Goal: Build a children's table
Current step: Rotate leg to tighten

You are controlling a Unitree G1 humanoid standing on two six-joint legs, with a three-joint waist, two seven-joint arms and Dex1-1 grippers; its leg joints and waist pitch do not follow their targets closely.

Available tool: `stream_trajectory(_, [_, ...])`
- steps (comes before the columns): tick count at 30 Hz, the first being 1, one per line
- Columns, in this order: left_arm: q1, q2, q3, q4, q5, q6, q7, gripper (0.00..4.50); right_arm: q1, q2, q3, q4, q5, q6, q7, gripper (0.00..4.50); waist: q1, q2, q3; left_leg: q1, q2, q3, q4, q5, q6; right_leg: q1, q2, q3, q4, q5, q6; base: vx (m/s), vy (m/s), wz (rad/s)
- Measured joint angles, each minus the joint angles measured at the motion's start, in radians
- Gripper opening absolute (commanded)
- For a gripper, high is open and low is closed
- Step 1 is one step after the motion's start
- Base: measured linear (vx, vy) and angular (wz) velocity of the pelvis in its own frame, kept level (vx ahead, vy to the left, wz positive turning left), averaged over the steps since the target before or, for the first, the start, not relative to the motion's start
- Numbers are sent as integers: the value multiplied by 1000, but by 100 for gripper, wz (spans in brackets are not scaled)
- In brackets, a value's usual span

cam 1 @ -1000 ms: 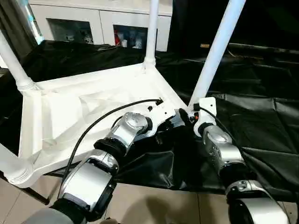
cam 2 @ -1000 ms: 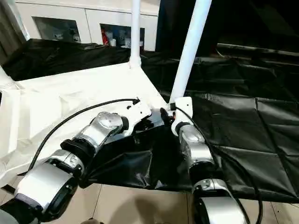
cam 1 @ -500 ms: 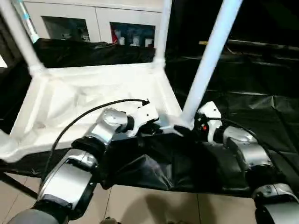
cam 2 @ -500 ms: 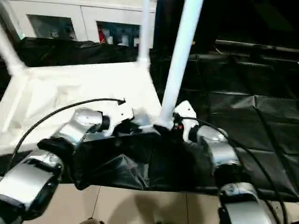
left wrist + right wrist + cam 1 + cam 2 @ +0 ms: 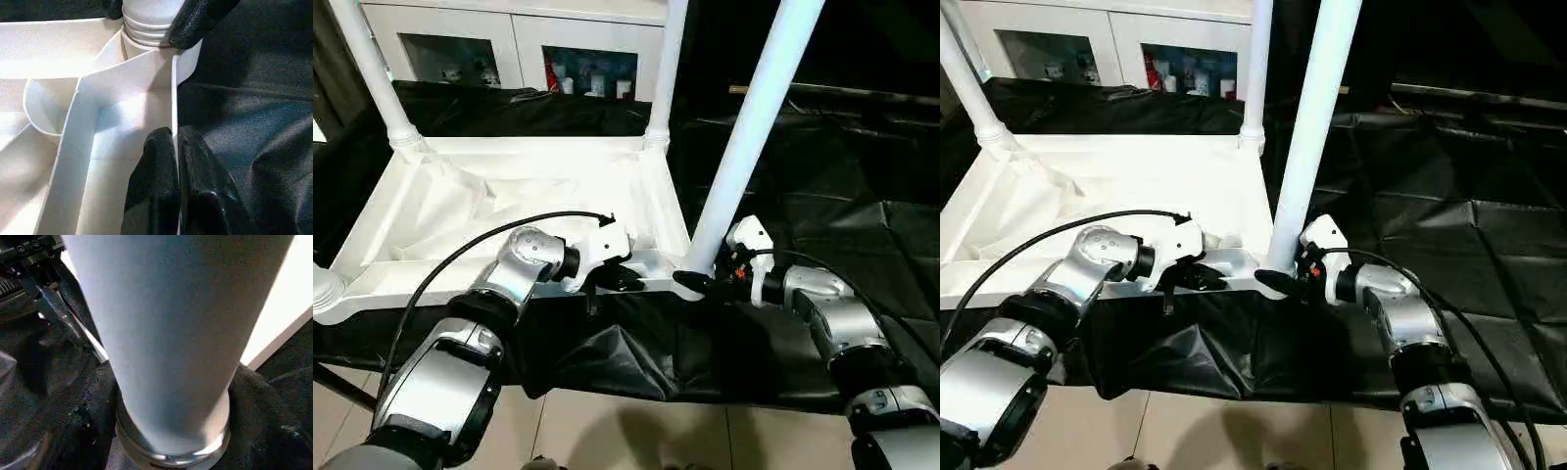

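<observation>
I see the tabletop lying upside down on the black sheet, ribbed underside up, and I place everything else off it. Four white legs stand up out of its corner sockets: the near-right leg is the big one closest to my arms, the far-right leg rises at the corner behind it, the far-left leg at the opposite back corner, and the near-left leg's base shows at the picture edge. My left gripper sits on the tabletop's near rim, just left of the near-right leg; in its wrist view the two black fingers are pressed together with the thin rim wall pinched between them, so it is clamped on the tabletop. My right gripper is at the foot of the near-right leg, on the tabletop's right side; its fingers straddle the leg's ringed base, one each side, touching it, though I cannot tell how firmly they squeeze. The right wrist view has that leg up close, with dark fingers beside its base ring. Beyond the tabletop's far edge stands a white glass-door cabinet.
</observation>
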Motion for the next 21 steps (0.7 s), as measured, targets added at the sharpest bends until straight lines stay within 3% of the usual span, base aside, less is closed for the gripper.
stream_trajectory(8, [-8, -29, 10, 22, 11, 27, 90, 0, 20, 85, -50, 3, 2, 6, -165, 274, -8, -2, 0, 3, 0, 0, 0, 0, 0, 2, -1, 0, 1, 0, 0, 0, 0, 0])
stream_trajectory(10, [-21, -57, 10, 39, 21, 49, 154, 0, 20, 119, -74, 13, 1, 7, -266, 274, -9, -2, 0, 5, -2, 1, 0, 0, 0, 2, -3, 1, 0, 0, 0, 0, 0, 0])
stream_trajectory(15, [-71, -190, 15, 94, 54, 160, 419, 0, -49, 254, -162, 99, -26, 1, -718, 273, -12, -3, -1, 7, -3, 2, 0, 0, -1, 4, -5, 1, -1, -2, 4, 0, 0, 0])
stream_trajectory(19, [-72, -224, 14, 96, 66, 177, 480, 0, -77, 286, -181, 132, -33, -7, -828, 273, -9, -1, -3, 8, -3, 2, -1, 0, 0, 5, -5, 1, -1, -2, 5, 0, 0, 0])
stream_trajectory(21, [-72, -229, 10, 96, 73, 176, 483, 0, -77, 288, -180, 139, -54, -27, -832, 329, -8, -1, -3, 8, -3, 2, -1, 0, 0, 5, -5, 1, -1, -1, 5, 0, 0, 0])
